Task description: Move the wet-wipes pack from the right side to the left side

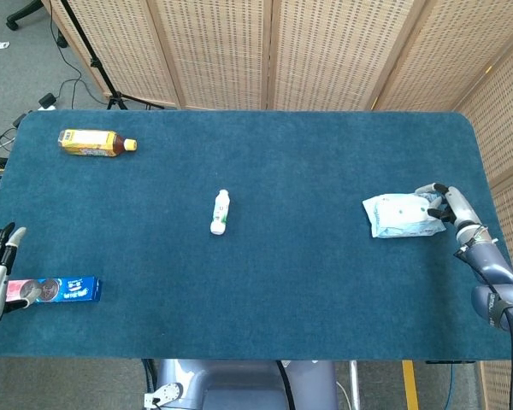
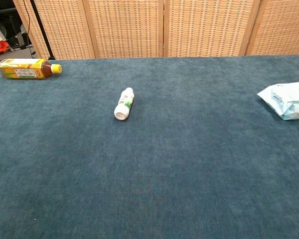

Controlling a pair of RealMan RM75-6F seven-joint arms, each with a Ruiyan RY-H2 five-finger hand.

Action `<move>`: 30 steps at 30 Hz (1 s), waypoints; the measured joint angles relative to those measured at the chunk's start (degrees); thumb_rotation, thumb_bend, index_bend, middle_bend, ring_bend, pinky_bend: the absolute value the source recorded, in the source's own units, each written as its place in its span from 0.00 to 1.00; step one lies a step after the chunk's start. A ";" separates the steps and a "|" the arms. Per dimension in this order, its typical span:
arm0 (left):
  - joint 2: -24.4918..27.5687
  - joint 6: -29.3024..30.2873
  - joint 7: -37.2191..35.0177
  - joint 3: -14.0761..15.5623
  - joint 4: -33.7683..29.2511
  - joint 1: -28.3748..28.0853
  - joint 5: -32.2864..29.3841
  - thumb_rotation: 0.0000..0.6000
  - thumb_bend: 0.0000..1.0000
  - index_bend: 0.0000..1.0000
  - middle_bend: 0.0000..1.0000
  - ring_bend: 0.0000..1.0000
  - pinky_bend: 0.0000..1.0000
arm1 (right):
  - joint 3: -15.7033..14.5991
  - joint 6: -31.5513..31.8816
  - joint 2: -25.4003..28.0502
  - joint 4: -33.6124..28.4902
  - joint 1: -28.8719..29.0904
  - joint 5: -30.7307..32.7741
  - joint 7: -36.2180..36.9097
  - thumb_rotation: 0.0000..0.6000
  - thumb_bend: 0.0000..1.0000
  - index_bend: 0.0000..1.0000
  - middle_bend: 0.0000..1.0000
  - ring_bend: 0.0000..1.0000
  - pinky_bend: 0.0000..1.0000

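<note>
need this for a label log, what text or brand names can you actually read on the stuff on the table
None can be read.
Tea bottle: label print too small.
Small white bottle: green label blurred.
Cookie pack: logo not legible.
Wet-wipes pack: print too faint.

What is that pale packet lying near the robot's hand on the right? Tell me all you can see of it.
The wet-wipes pack is a soft, pale blue and white plastic pouch, slightly crumpled, lying flat on the blue table near its right edge. The right hand is at its outer end, fingers on or just over it. Nothing else touches it.
</note>
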 measured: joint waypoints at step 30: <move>0.23 0.75 -1.24 0.50 0.17 0.38 1.35 1.00 0.00 0.00 0.00 0.00 0.00 | -7.20 13.56 18.46 -42.36 -4.70 -16.75 1.64 1.00 1.00 0.26 0.19 0.08 0.24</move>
